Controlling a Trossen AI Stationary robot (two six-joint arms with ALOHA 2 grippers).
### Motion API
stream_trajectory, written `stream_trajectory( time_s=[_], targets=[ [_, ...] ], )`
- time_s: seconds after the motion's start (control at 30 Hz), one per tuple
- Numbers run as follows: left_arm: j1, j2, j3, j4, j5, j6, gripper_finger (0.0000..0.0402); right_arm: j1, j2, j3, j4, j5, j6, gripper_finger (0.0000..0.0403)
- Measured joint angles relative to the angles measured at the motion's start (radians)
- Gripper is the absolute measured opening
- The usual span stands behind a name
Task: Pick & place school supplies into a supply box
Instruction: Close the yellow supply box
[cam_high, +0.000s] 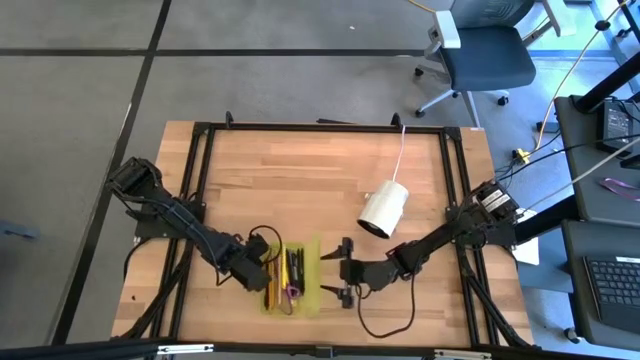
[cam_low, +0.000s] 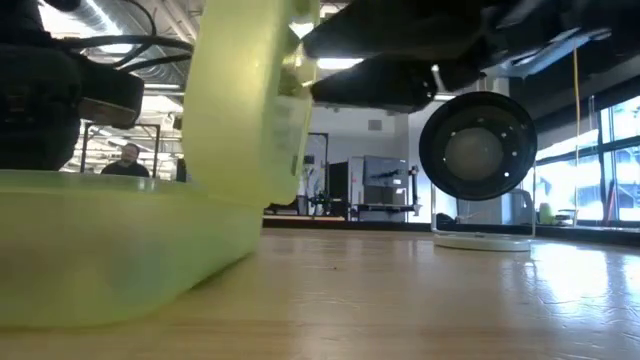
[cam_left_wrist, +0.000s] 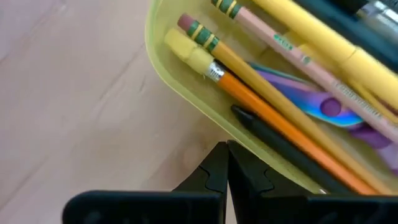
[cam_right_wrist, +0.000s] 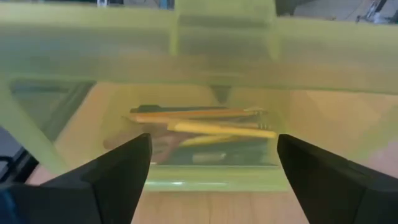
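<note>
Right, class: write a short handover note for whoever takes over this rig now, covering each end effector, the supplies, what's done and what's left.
Left end effector: shut, empty, just outside the supply box on its left side.
Right end effector: open, at the box's right side, facing the raised hinged lid.
Supplies: pencils, a yellow marker and purple-handled scissors lie inside the box. No other supplies show on the table.
Done: the supplies in view are all in the box.
Left: probably just closing the lid, then pulling both arms back.
</note>
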Motion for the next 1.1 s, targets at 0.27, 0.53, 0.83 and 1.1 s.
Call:
stream_trajectory(
  time_s=[0.27, 0.53, 0.83, 1.1],
  targets=[
    [0.01, 0.0, 0.0, 0.139, -0.134, 0.014, 0.0001, -0.049, 0.033, 0.067, -0.038, -0.087, 0.006, 0.0351],
    [0.03, 0.0, 0.0, 0.197, -0.145, 0.045, 0.0003, -0.074, 0.076, 0.126, -0.077, -0.126, 0.029, 0.0351],
    [0.029, 0.0, 0.0, 0.169, -0.128, 0.045, 0.0003, -0.112, 0.087, 0.144, -0.166, -0.179, 0.107, 0.0351],
    [0.028, -0.036, 0.0, 0.013, -0.017, 0.05, 0.0003, -0.114, 0.105, 0.144, -0.155, -0.202, 0.107, 0.0351]
  ],
)
